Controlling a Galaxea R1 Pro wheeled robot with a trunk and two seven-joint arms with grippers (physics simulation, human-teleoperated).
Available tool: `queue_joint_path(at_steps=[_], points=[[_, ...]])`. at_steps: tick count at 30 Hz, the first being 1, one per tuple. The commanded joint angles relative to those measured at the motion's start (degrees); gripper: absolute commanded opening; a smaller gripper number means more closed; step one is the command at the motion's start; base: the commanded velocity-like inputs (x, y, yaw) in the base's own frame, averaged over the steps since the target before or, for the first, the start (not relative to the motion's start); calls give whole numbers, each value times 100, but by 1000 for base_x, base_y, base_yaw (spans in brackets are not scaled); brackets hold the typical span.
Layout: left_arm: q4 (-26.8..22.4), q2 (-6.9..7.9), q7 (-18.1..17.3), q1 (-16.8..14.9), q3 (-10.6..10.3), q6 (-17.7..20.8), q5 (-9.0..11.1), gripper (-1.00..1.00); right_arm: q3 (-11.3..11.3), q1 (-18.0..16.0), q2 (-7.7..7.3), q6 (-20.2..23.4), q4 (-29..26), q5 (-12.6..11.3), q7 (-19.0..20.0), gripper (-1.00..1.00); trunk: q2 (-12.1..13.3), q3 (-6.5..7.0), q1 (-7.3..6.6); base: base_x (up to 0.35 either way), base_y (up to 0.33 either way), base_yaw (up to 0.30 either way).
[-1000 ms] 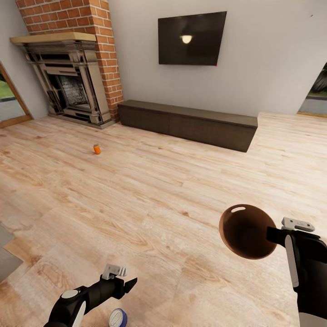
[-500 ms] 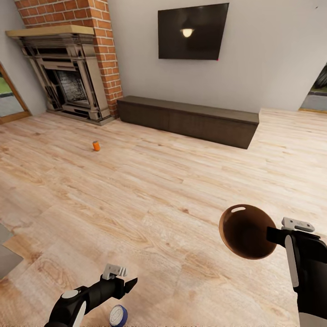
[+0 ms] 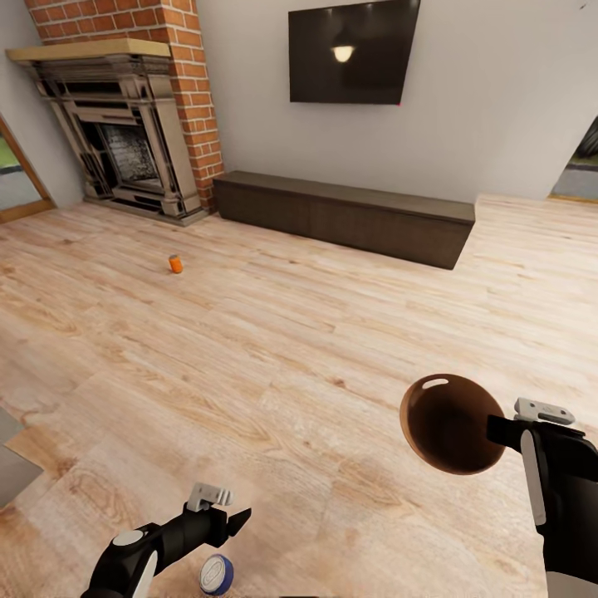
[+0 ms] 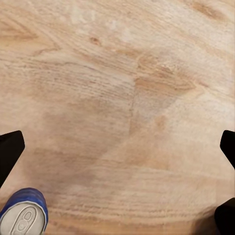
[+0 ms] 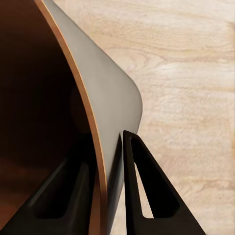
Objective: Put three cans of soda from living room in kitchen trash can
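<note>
Since approx 1 s ago the whole head view has slid: fireplace, TV and long low dark-wood bench (image 3: 345, 218) sit differently in frame, so that's camera/base motion, not the things; both arms hold the same spots in frame, and the blue soda can with silvery top (image 3: 216, 574) now shows more fully just beside the left end effector (image 3: 226, 517). Left end effector is spread wide, nothing between its fingers; in the left wrist view the blue can (image 4: 23, 214) stands upright on the light wood plank floor (image 3: 299, 332), off to 1 side near 1 finger, not centred. Right end effector (image 5: 110, 196) is pressed onto the wall of the small round copper-brown bin (image 3: 448, 423), 1 finger inside, 1 outside, bin carried tipped with its dark mouth facing the head camera. 1 small orange soda can (image 3: 175, 264) stands far off on the floor, toward the brick fireplace (image 3: 124, 124). 3rd can: can't see it. Risks, as I judge: closing the left end effector w/o re-centring could clip the blue can's side and knock it over or roll it away; the bin is pinched by its thin wall only, so a jolt from the base could twist it or slip it; tipped like this, a can dropped in might roll back out.
</note>
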Motion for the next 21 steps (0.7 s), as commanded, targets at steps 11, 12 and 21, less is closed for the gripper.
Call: queue_joint_path(at_steps=[11, 12, 21], points=[[3, 31, -11, 0, 1, 8, -7, 100, 8, -3, 26, 0, -3, 32, 16, -100, 0, -102, -1, 0, 0, 0], [4, 32, 12, 0, -5, 8, -39, 100, 8, -3, 30, 0, -3, 32, 16, -100, 0, -111, -1, 0, 0, 0], [177, 25, 138, 0, 11, 10, -285, 100, 8, -3, 36, 0, -3, 11, 23, -100, 0, -195, -1, 0, 0, 0]])
